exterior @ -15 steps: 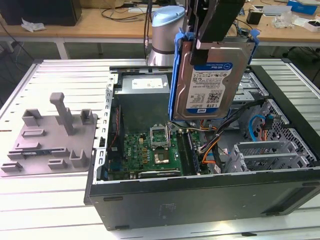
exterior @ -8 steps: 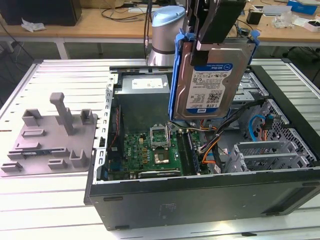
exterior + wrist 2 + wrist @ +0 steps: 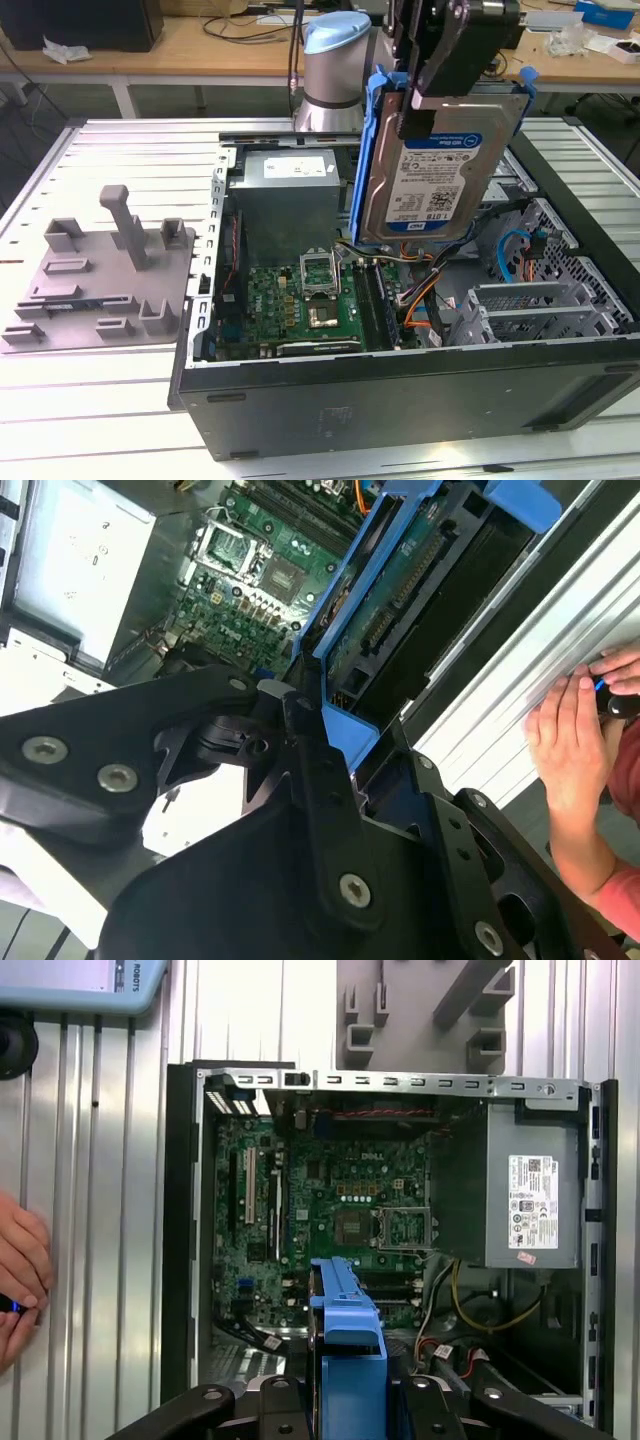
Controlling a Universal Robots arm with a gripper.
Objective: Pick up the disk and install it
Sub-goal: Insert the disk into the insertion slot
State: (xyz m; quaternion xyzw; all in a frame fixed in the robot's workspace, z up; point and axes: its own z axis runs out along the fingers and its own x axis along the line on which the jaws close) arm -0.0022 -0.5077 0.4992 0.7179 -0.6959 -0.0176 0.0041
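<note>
Holding the disk [image 3: 435, 175] clenched in my gripper [image 3: 425, 98], I hang it above the open computer case [image 3: 400, 390] in the exterior view. It stands upright, long axis near vertical, label toward the camera, with the power-supply box [image 3: 285, 195] to its left. In the second wrist view its blue carrier runs from my fingers [image 3: 320, 780] out over the motherboard [image 3: 260, 580], and a person's hand [image 3: 570, 735] rests on the ribbed table [image 3: 520, 650] beside the case. In the first wrist view the case holds the motherboard, the power-supply box and cables [image 3: 470, 1310].
</note>
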